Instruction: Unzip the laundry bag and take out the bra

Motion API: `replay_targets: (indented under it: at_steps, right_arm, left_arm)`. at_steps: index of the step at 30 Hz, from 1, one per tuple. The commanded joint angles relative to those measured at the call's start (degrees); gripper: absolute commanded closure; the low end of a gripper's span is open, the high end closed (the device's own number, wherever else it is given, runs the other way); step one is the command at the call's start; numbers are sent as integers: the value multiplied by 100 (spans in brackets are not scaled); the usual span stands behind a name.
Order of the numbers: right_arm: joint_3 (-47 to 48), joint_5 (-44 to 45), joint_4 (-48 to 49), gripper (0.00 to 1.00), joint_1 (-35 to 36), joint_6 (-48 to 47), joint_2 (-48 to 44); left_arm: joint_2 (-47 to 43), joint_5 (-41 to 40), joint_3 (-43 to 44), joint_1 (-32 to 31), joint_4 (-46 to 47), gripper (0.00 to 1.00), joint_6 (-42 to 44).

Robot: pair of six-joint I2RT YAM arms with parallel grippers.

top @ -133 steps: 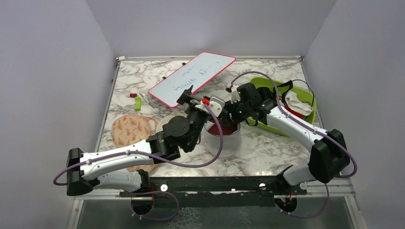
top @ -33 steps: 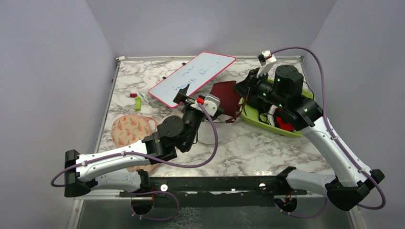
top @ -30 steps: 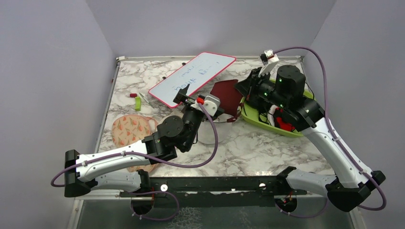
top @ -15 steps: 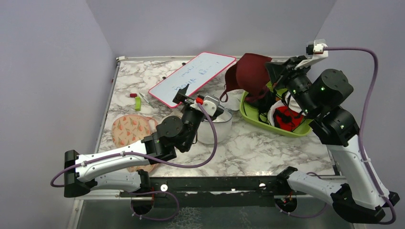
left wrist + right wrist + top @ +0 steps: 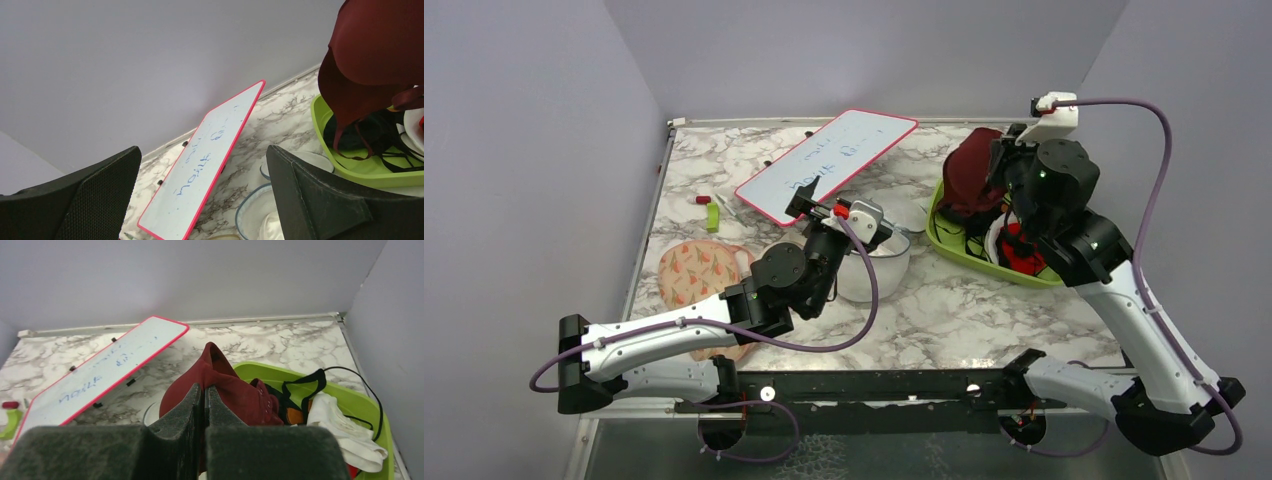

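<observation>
Right end effector (image 5: 205,390), raised over the left end of the lime-green tray (image 5: 952,246), has its jaws pressed together on a fold of the maroon bra (image 5: 969,180). The bra hangs from it in the air, outside the laundry bag (image 5: 879,265), with its straps dangling towards a black strappy garment (image 5: 370,137) in the tray. Left end effector (image 5: 202,150) is spread wide and holds nothing; it hovers high above the bag. The mesh bag stands on the marble desk (image 5: 984,310) with its top gaping, just left of the tray. A red-framed whiteboard (image 5: 824,165) lies behind it.
</observation>
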Motion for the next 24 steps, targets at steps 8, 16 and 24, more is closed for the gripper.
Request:
replay_targets:
  at_steps: [8, 16, 24]
  right_arm:
    - [-664, 548, 263, 99, -257, 538, 245]
    - [-1091, 822, 145, 99, -844, 843, 193]
    - [-1613, 221, 564, 99, -1326, 1040, 404]
  left_arm:
    - [-135, -50, -23, 13, 153, 9, -34]
    - [-184, -42, -18, 15, 136, 9, -50]
    - [-197, -23, 2, 15, 93, 8, -85]
